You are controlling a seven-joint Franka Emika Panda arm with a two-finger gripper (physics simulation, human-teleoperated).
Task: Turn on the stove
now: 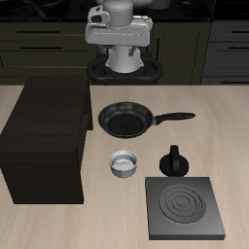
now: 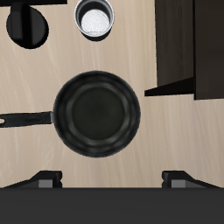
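Note:
The stove [image 1: 182, 207] is a flat dark grey slab with dark burner rings, near the table's front edge. Its small black knob [image 1: 174, 160] stands at the slab's back side. In the wrist view the knob [image 2: 26, 26] shows whole, and the burner rings are out of view. My gripper [image 1: 119, 41] hangs high at the table's back, far from the stove. It is open and empty [image 2: 112, 179], with its fingertips [image 2: 44, 180] wide apart above the frying pan.
A round black frying pan [image 1: 126, 119] [image 2: 96, 111] lies mid-table, its handle pointing toward the stove's side. A small silver pot [image 1: 124, 163] [image 2: 94, 17] stands between pan and stove. A large dark brown cabinet [image 1: 49, 136] [image 2: 188, 44] stands beside them.

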